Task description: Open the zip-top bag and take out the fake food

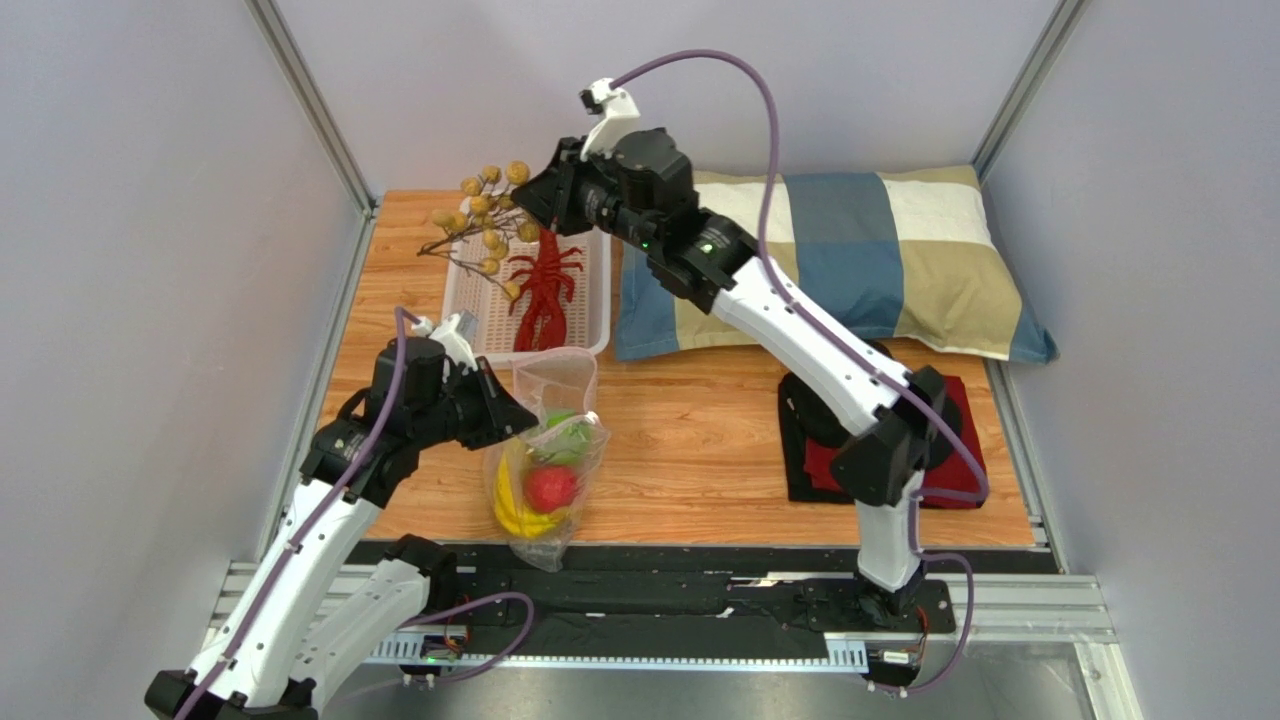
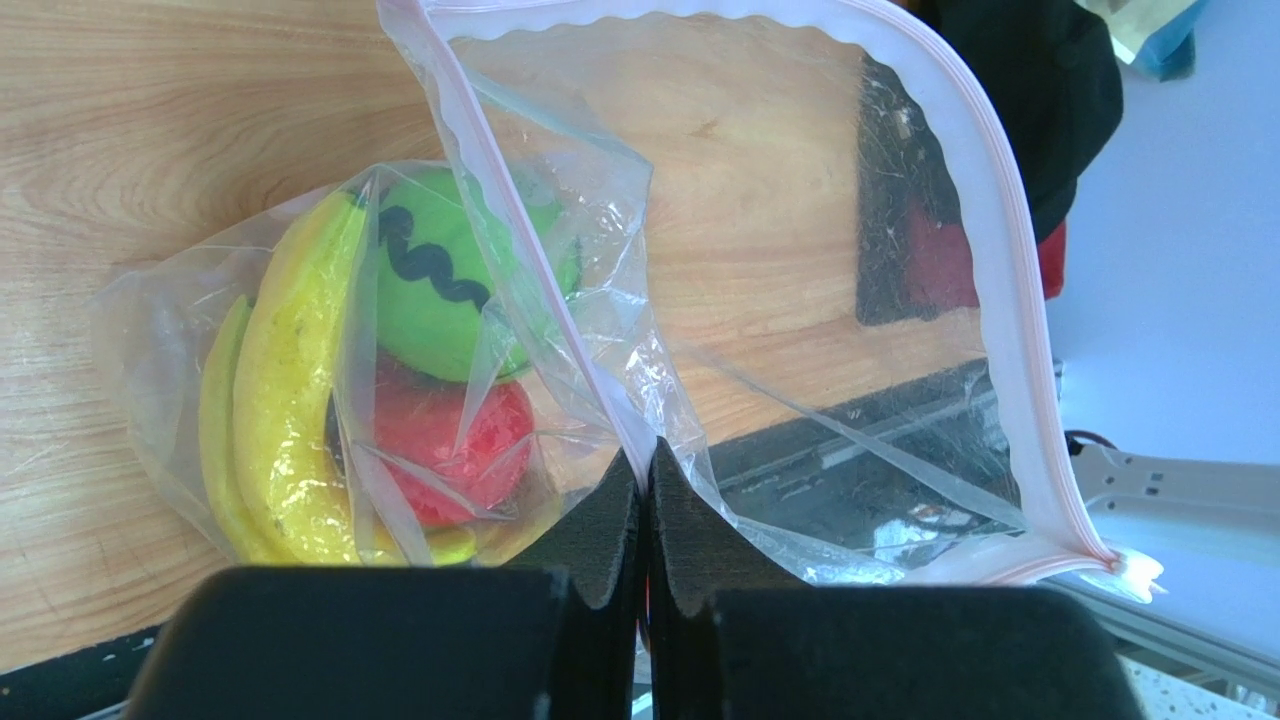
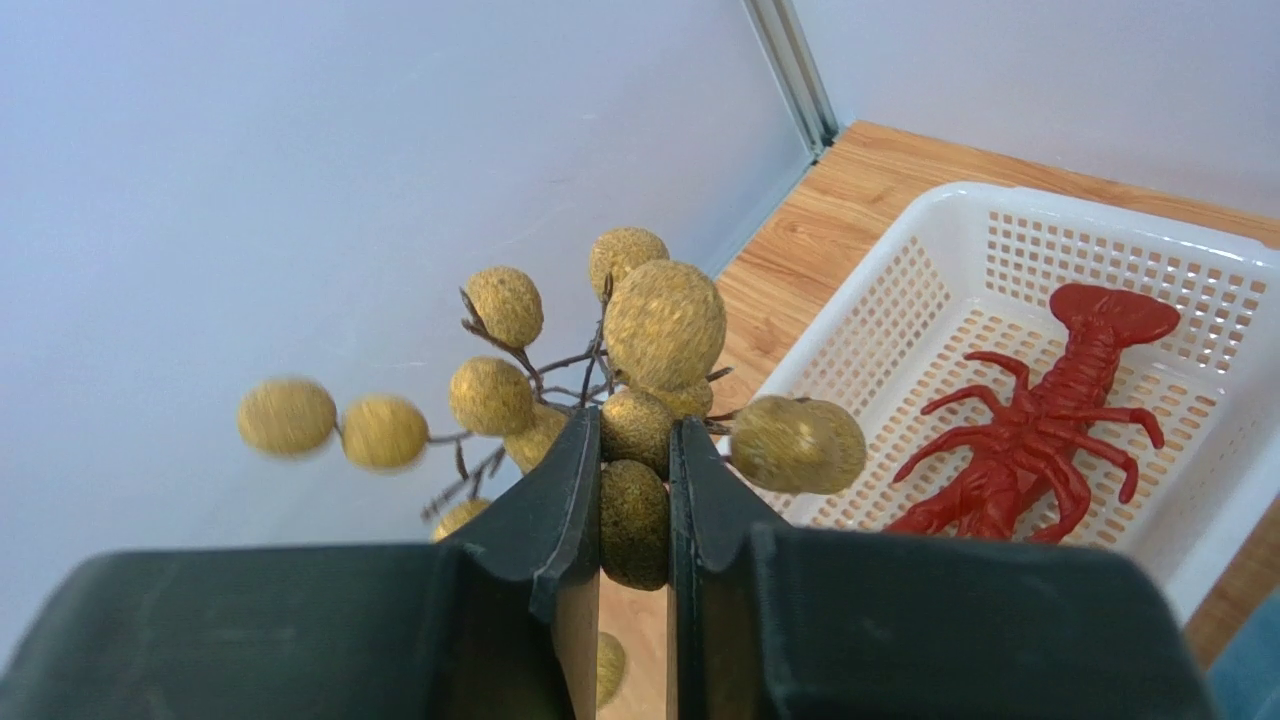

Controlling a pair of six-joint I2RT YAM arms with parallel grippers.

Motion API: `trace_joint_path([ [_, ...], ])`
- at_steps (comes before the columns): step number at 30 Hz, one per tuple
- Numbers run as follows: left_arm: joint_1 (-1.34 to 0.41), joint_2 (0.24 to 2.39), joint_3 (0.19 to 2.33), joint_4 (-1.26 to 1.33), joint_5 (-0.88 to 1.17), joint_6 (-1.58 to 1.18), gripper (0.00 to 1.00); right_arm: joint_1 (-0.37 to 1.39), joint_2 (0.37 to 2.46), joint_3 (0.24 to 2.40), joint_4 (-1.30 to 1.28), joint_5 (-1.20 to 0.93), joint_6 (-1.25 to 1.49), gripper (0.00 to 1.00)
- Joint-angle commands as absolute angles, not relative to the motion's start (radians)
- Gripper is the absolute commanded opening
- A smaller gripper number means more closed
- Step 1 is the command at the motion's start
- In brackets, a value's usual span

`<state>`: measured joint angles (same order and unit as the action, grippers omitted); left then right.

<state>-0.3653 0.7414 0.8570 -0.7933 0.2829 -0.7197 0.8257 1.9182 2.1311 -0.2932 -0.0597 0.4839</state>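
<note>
The zip-top bag (image 1: 549, 450) lies at lower centre of the top view, mouth gaping. The left gripper (image 2: 646, 495) is pinched shut on its zip edge. Inside, the banana bunch (image 2: 293, 390), green striped ball (image 2: 436, 293) and red fruit (image 2: 451, 435) blur behind crinkled plastic. At upper left, the white basket (image 1: 594, 285) holds a red lobster (image 1: 544, 293). Beside the basket's upper-left corner, the right gripper (image 3: 634, 510) clamps a brownish cluster (image 3: 661, 323), whose lower part is hidden by the jaws.

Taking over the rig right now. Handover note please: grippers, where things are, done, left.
Left gripper: shut on the zip-top bag at its rim, mouth held open.
Right gripper: shut on the brown berry cluster, held in the air by the white basket.
Done: bag open; red lobster lies in the basket.
Left: set the cluster down; banana bunch, green striped ball and red fruit are inside the bag.
</note>
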Motion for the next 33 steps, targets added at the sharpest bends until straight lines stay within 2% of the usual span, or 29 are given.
trace_joint_path([
  [1,-0.365,0.704,0.844,-0.810,0.273,-0.723,0.00,0.802,2.074,2.224,-0.212,-0.015,0.439,0.00],
  [5,-0.365,0.680,0.844,-0.831,0.244,-0.707,0.00,0.775,2.238,2.284,-0.176,-0.034,0.485,0.00],
  [11,-0.365,0.658,0.842,-0.859,0.235,-0.701,0.00,0.726,2.371,2.304,-0.133,-0.149,0.699,0.00],
  [13,-0.365,0.653,0.831,-0.868,0.236,-0.710,0.00,0.726,2.410,2.333,-0.199,-0.193,0.729,0.02],
  [14,-0.365,0.646,0.828,-0.870,0.242,-0.716,0.00,0.729,2.413,2.332,-0.221,-0.205,0.738,0.11],
  [15,-0.365,0.640,0.825,-0.868,0.250,-0.719,0.00,0.729,2.410,2.329,-0.288,-0.215,0.739,0.40],
  [16,-0.365,0.637,0.827,-0.870,0.253,-0.721,0.00,0.730,2.390,2.324,-0.338,-0.204,0.726,0.53],
  [18,-0.365,0.626,0.836,-0.877,0.244,-0.716,0.00,0.729,2.362,2.321,-0.491,-0.183,0.716,0.74],
  [20,-0.365,0.617,0.842,-0.879,0.227,-0.716,0.00,0.721,2.310,2.362,-0.601,-0.173,0.645,0.87],
  [21,-0.365,0.615,0.841,-0.874,0.224,-0.721,0.00,0.722,2.289,2.376,-0.695,-0.144,0.611,0.97],
  [25,-0.365,0.617,0.815,-0.819,0.219,-0.739,0.00,0.722,2.168,2.398,-0.896,-0.135,0.487,0.97],
  [29,-0.365,0.693,0.844,-0.772,0.262,-0.718,0.00,0.805,1.947,2.223,-0.983,-0.098,0.359,0.90],
  [30,-0.365,0.707,0.851,-0.764,0.261,-0.713,0.00,0.821,1.862,2.136,-0.980,-0.097,0.330,0.79],
  [32,-0.365,0.739,0.871,-0.756,0.256,-0.709,0.00,0.865,1.803,2.068,-0.979,-0.089,0.322,0.65],
  [33,-0.365,0.748,0.877,-0.741,0.259,-0.707,0.00,0.877,1.764,2.025,-0.979,-0.098,0.330,0.54],
])
